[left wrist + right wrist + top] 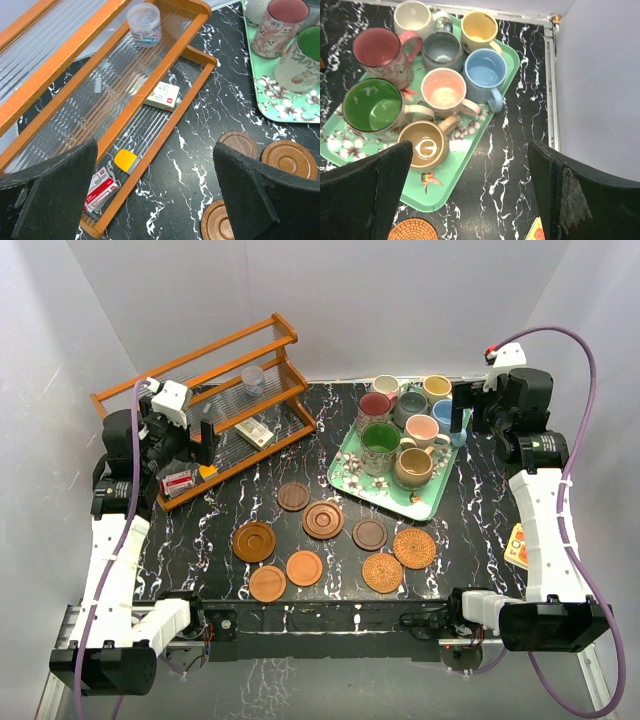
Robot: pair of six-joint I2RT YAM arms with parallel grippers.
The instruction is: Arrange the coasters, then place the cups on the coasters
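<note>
While mugs (443,91) crowd the tray (459,172), rack (205,375) beside coasters (323,520), left tool (155,146) and right tool (470,145) wide, empty.

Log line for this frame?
coasters: eight scattered on table | cups: eight on green tray | left fingers: open, empty | right fingers: open, empty

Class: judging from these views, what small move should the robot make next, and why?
Probably lower the open left gripper toward the leftmost coaster. The coasters lie scattered, every cup sits on the tray, and the right gripper is open and empty too.
</note>
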